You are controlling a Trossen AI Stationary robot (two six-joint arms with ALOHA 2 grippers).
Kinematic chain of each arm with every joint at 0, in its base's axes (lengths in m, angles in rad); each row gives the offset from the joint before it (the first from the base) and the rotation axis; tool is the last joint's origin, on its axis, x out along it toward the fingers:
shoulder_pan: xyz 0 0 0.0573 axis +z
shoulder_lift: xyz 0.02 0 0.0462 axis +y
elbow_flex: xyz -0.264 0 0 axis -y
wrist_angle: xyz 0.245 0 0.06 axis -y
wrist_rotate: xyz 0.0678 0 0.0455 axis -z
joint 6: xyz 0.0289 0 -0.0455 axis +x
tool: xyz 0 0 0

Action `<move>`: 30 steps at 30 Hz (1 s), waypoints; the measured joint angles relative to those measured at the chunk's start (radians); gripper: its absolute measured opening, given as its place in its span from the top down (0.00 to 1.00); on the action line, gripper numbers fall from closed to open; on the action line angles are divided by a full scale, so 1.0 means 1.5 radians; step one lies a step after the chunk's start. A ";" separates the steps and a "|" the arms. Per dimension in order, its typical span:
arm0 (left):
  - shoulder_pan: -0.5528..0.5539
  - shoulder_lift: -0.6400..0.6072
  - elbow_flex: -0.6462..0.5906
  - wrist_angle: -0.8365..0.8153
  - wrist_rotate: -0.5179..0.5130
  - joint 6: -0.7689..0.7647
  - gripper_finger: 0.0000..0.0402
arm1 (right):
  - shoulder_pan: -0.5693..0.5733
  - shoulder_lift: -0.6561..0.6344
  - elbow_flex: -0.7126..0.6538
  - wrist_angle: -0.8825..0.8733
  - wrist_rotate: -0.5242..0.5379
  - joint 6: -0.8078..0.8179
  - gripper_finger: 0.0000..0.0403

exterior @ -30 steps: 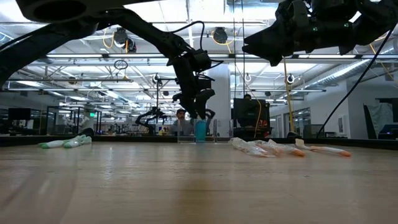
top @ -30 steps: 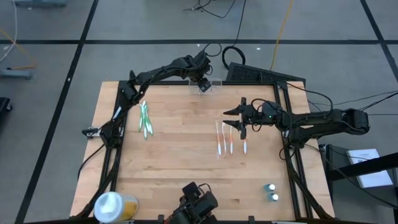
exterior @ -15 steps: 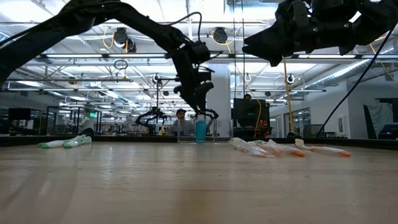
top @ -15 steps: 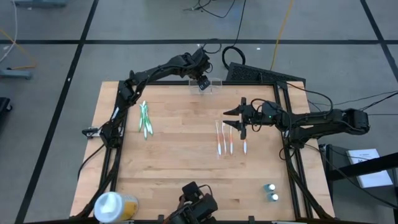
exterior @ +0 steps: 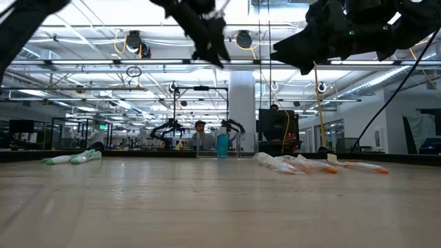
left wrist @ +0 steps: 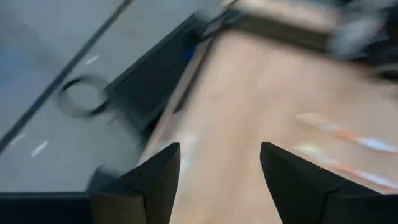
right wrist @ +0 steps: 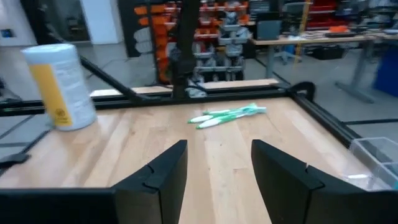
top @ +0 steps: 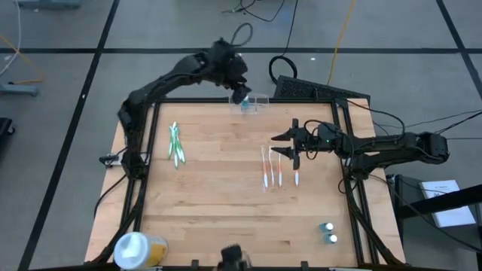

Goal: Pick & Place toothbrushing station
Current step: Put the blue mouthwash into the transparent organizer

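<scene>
A: The left gripper (top: 239, 93) first: where is it?

B: Up above the table's far edge, close to the middle of that edge. In its wrist view the two dark fingers (left wrist: 152, 180) stand apart with bare space between them, pinching nothing.

A: And the toothbrushing station (top: 254, 102)?

B: Just beside that gripper, on its right-edge side, sitting at the table's far edge. It is a small clear holder with something blue in it (in the low view it shows as a blue upright shape (exterior: 222, 145) far back). The gripper hangs well above it in the low view (exterior: 207, 31), not touching.

A: The right gripper (top: 290, 143)?

B: Over the table's right half, raised, fingers (right wrist: 158, 177) spread and empty. The station lies toward the far edge from it, apart. In its wrist view a clear corner of the holder (right wrist: 376, 155) shows.

A: What lies around?

B: Four toothbrushes with orange and white parts (top: 273, 172) just beside the right gripper, toward the near edge. Green toothbrushes (top: 175, 144) near the left edge. A white-and-yellow tub (top: 135, 248) at the near left corner, and two small blue-capped items (top: 328, 232) by the near right corner.
</scene>
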 joint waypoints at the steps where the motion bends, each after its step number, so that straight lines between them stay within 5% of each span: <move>1: -0.006 -0.023 -0.010 0.005 0.031 0.006 0.43 | 0.000 -0.008 0.000 -0.003 -0.009 0.000 0.58; 5: -0.048 -0.135 -0.125 0.094 0.070 0.024 0.43 | 0.000 -0.038 0.000 -0.030 -0.067 0.018 0.58; 14: -0.134 -0.430 -0.588 0.459 -0.030 -0.040 0.43 | 0.007 -0.078 0.000 -0.053 -0.247 0.073 0.58; 20: -0.177 -0.603 -0.825 0.708 -0.060 -0.088 0.43 | 0.065 -0.083 0.000 0.017 -0.409 0.078 0.58; 24: -0.191 -0.675 -0.909 0.792 -0.060 -0.103 0.43 | 0.125 -0.075 0.000 0.068 -0.471 0.077 0.58; 30: -0.206 -0.710 -0.943 0.783 -0.060 -0.137 0.43 | 0.194 -0.076 0.000 0.123 -0.432 0.113 0.58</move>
